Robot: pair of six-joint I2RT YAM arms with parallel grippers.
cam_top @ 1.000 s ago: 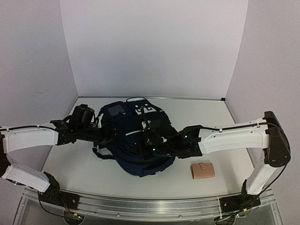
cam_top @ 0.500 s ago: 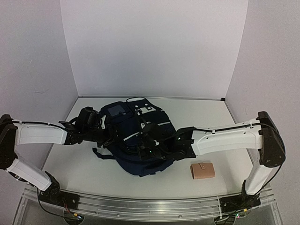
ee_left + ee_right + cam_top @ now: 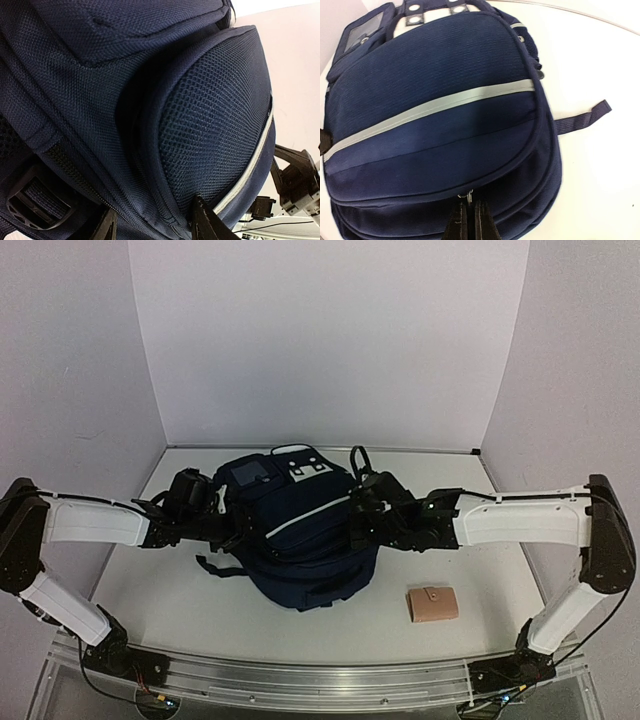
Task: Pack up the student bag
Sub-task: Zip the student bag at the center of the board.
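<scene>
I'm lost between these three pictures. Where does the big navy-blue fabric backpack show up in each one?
Top external: the navy-blue fabric backpack lies in the centre of the picture, a little below the middle.
Left wrist: the backpack fills nearly the whole frame, seen very close.
Right wrist: the backpack fills the left and centre.
Shared landmark: the pale grey stripe on its front.

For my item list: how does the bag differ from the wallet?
The bag is navy with a grey stripe; the wallet is tan. The bag is far larger than the wallet. The bag bulges up at mid-table; the wallet lies flat near the front edge. Both rest on the table, and both look closed.
</scene>
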